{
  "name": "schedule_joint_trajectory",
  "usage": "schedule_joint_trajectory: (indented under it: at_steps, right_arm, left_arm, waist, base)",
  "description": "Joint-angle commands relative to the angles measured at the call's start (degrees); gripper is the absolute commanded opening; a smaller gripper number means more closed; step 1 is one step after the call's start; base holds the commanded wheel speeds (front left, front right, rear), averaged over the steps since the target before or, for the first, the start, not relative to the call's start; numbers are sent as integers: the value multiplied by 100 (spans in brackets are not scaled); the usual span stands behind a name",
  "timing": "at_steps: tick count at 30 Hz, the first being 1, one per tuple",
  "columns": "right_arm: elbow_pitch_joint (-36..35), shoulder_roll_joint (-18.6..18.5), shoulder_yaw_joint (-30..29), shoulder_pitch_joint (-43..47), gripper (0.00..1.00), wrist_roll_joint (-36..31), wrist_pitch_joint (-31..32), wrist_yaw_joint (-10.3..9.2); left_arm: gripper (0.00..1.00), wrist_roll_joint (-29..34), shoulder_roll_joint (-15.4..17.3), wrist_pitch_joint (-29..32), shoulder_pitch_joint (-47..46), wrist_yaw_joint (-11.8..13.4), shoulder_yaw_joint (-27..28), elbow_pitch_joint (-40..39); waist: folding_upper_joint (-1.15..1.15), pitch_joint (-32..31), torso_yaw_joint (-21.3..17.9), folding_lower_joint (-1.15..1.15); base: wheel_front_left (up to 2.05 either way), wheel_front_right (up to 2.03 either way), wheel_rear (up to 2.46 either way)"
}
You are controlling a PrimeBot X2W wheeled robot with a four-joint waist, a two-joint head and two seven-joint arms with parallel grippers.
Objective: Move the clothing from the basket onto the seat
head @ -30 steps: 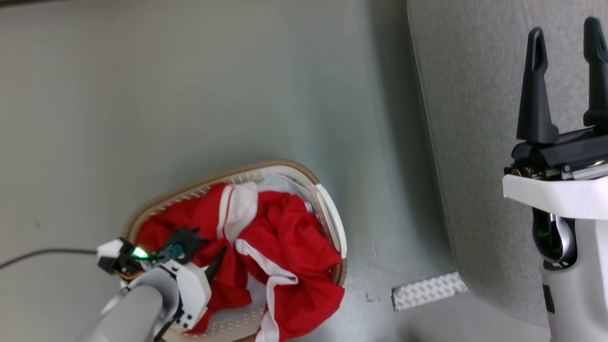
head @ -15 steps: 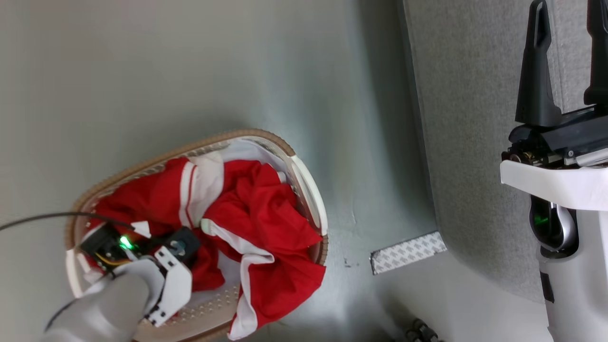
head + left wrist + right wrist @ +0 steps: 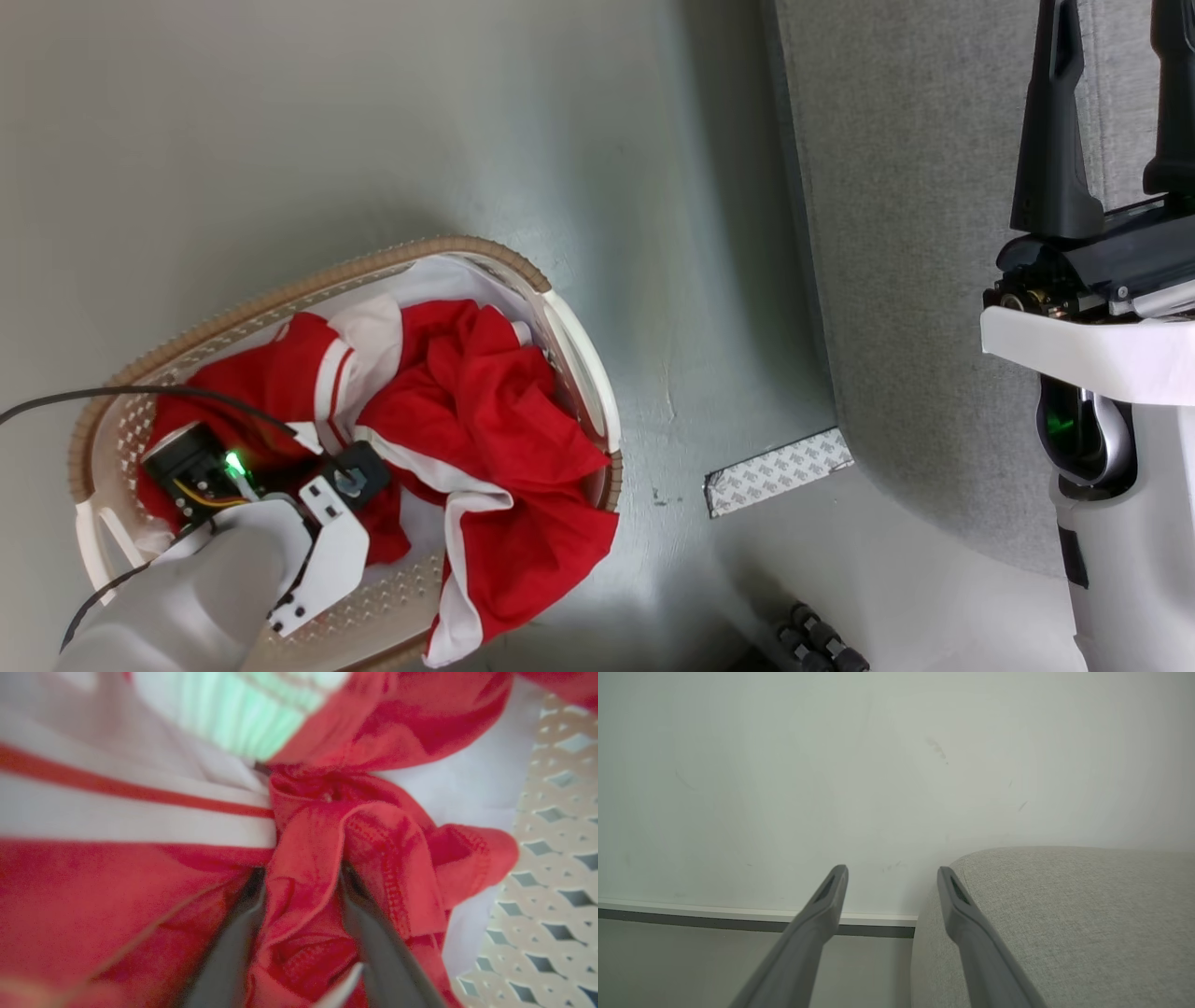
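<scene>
The cream basket [image 3: 308, 285] with its brown rim stands on the floor at the lower left. Crumpled red clothing [image 3: 485, 411] with white panels lies in it, one part hanging over the near rim. My left arm [image 3: 317, 541] reaches down into the pile. In the left wrist view my left gripper [image 3: 301, 872] is pushed into the clothing [image 3: 397, 858]. Its jaws stand apart with a fold of red cloth between them. My right gripper [image 3: 1111, 56] is open and holds nothing, above the grey seat [image 3: 915, 280]. Its fingers [image 3: 831, 891] point past the seat [image 3: 1064, 914] at a wall.
A white sheet [image 3: 439, 275] lines the basket, and the perforated wall [image 3: 551, 882] is close on the right. A patterned strip [image 3: 780, 471] lies on the floor by the seat's corner. A black cable [image 3: 93, 397] runs to my left wrist. Dark wheels [image 3: 822, 644] show at the bottom.
The camera has shifted, so the basket sits higher and further left. My left gripper has sunk deeper into the clothing, hiding the finger seen earlier. The right gripper stays open.
</scene>
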Motion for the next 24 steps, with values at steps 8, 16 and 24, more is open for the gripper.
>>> schedule_joint_trajectory:
  at_steps: [8, 16, 24]
  right_arm:
    - [187, -4, -104, 103, 100, 38, -17, -12]
    - [519, -5, -255, 525, 100, -396, -17, -12]
    - [822, -8, -363, 963, 100, -821, -17, -12]
  left_arm:
    - [0, -473, -72, -259, 167, 5, -221, -45]
    - [0, -1027, -561, -602, 622, 5, -314, -243]
    - [0, -1564, -1006, -915, 1051, 5, -350, -597]
  waist:
    - [0, -540, 68, 0]
    - [0, -1846, 467, 0]
    - [0, -3106, 953, 0]
  base:
    - [0, 0, 0]
    - [0, 0, 0]
    - [0, 0, 0]
